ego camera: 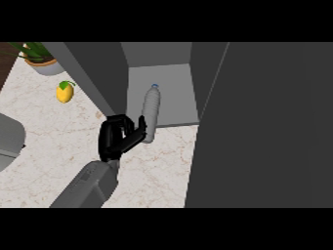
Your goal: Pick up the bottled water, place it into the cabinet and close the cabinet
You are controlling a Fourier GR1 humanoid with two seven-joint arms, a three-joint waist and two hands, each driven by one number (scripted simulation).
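Pale marble counter (39,146), lemon (66,92) and potted plant (39,58) toward far-left corner. Open cabinet (161,73), dark door (270,127) alongside. Left hand (118,136) beside bottled water (151,114) at shelf's front edge.

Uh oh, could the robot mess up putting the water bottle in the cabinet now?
Maybe, in two ways. The bottled water leans, with its base not yet on the cabinet shelf, so it might tip or roll out now. Also, the cabinet door stands just beside that hand, so the hand might bump it while moving in or pulling back.
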